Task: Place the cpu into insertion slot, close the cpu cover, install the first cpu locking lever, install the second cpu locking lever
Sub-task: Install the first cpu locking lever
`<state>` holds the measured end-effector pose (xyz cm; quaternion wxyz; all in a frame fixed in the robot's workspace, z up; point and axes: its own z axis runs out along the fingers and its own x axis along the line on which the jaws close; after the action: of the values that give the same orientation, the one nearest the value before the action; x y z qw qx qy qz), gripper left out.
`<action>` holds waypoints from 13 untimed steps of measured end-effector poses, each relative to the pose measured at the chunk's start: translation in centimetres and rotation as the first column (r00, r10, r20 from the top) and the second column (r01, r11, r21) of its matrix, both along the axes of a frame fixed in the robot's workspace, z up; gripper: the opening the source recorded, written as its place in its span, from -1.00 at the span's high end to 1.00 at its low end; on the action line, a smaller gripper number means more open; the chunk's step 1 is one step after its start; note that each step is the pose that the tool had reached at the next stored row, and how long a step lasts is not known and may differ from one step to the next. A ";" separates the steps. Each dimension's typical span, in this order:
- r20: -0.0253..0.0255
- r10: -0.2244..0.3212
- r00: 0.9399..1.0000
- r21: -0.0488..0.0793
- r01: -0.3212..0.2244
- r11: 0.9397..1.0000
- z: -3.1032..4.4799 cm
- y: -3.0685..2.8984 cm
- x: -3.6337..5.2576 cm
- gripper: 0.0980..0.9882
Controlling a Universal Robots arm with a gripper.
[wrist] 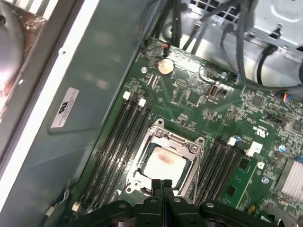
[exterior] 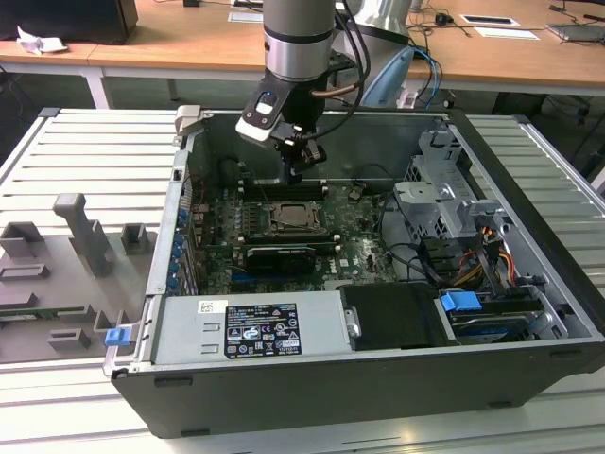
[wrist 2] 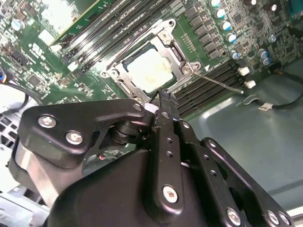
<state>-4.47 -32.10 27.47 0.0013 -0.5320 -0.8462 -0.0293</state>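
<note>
Cpu (wrist: 163, 164) is seated under the cpu cover (wrist: 176, 140), flanked near and far by memory slots (wrist: 116, 137). The gripper (wrist: 163, 185) is clenched empty just above.

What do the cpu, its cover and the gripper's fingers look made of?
The cpu: pale matte metal face, probably plated. The cpu cover: thin bare silver sheet metal, glinting at its edges. Fingers of the gripper: matte black, coated metal or plastic, I can't tell which; bright screws hold them.

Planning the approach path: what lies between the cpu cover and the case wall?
Long black memory slots, in the first wrist view, alongside the cpu cover.
</note>
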 end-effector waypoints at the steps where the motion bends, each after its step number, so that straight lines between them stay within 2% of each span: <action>1: 0.000 0.014 1.000 0.000 -0.014 1.000 0.00 0.00 0.00 0.98; 3: 0.000 0.059 0.998 0.000 -0.059 0.998 0.00 0.00 0.00 0.98; 10: 0.000 0.133 0.991 0.000 -0.133 0.991 0.00 0.00 -0.02 0.98; 13: 0.000 0.182 0.983 0.000 -0.182 0.983 -0.03 -0.01 -0.19 0.98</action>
<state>-4.66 -32.10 27.44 0.0040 -0.4523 -0.8914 -0.0289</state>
